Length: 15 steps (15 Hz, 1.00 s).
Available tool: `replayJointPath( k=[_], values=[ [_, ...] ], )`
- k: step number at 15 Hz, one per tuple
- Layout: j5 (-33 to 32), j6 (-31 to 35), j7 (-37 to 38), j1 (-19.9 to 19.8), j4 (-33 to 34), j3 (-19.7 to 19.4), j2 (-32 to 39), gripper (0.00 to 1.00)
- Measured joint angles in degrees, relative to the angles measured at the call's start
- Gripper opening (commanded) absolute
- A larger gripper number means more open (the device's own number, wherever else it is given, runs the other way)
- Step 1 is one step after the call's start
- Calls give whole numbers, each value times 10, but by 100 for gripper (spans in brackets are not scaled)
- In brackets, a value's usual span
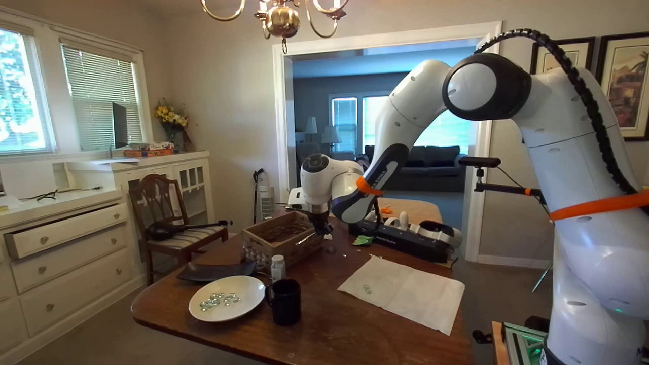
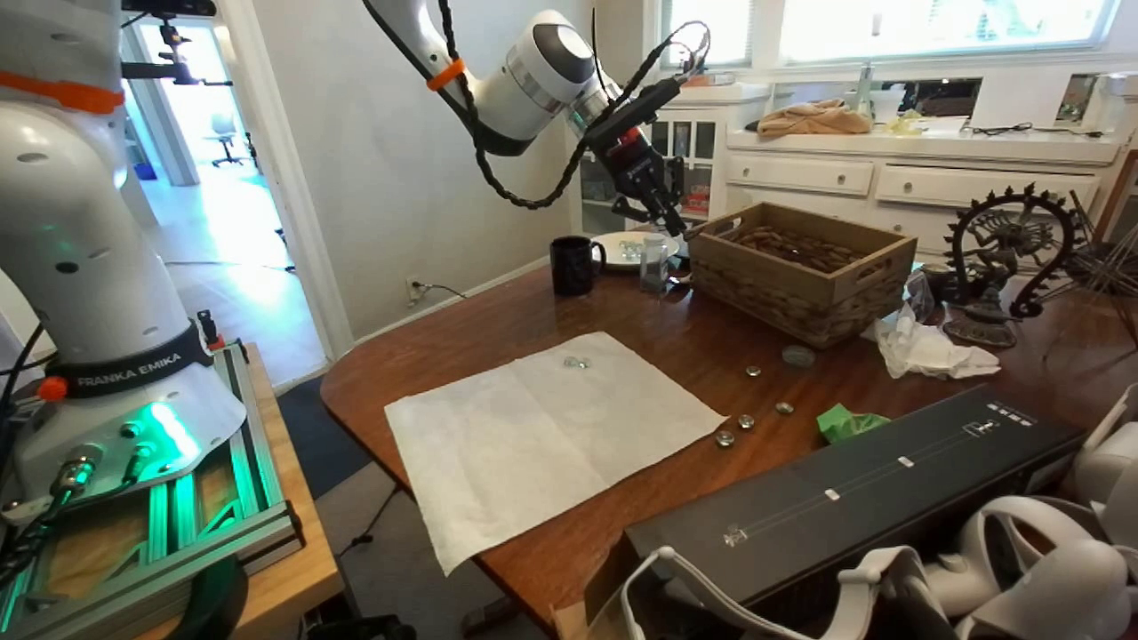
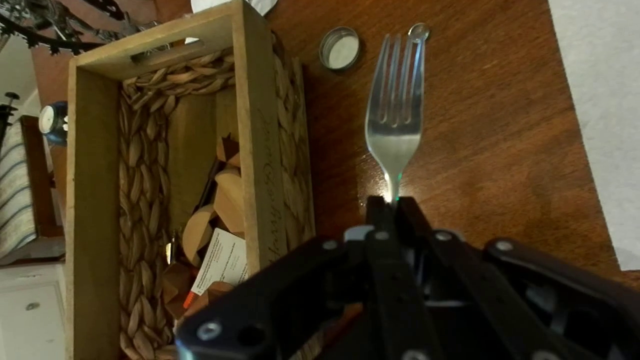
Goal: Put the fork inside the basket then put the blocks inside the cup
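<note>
- White drawers (image 1: pixel 76 256) stand in the background; before them a glossy brown bench (image 1: pixel 329 339) carries most of the things.
- Pincer (image 3: pixel 392 212): drawn in tight, clamped on the fork (image 3: pixel 395 142), holding it by the handle.
- Fork: tines pointing away from the pincer; in the wrist view it shows over the bench, just beside the long side of the basket (image 3: pixel 257 150) and outside it, a strip of brown surface visible between the two.
- Basket: upright, wooden frame, woven sides. Inside lie wooden pieces (image 3: pixel 197 234), a printed white card (image 3: pixel 225 257) and something orange (image 3: pixel 190 300), too little of it showing to name.
- Glass bead (image 3: pixel 419 32): at the tips of the tines; whether they touch cannot be told.
- Cap (image 3: pixel 340 48): on the bench, near basket and fork.
- Jar (image 1: pixel 278 268): upright, between basket and cup (image 1: pixel 285 304); contents hard to make out.
- Cup: black, upright, handle turned to the plate (image 1: pixel 252 293), just beside it; its inside is hidden in both exterior views.
- Plate: white, holding a cluster of glass beads (image 1: pixel 219 300).
- Tray (image 1: pixel 218 272): dark, shallow, partly behind the plate.
- Sheet (image 1: pixel 405 299): white, spread flat, a couple more glass beads on it.
</note>
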Motion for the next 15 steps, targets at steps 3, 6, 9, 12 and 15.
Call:
replayJointPath(
  k=[3,6,9,12,15],
  values=[
    [-1,0,6,-16,35,8,8,2],
    [0,0,7,-37,106,10,27,2],
    [5,0,2,-57,176,20,57,2],
    [50,0,-54,-76,246,52,105,2],
    [136,-1,-135,-98,326,90,171,2]
  ],
)
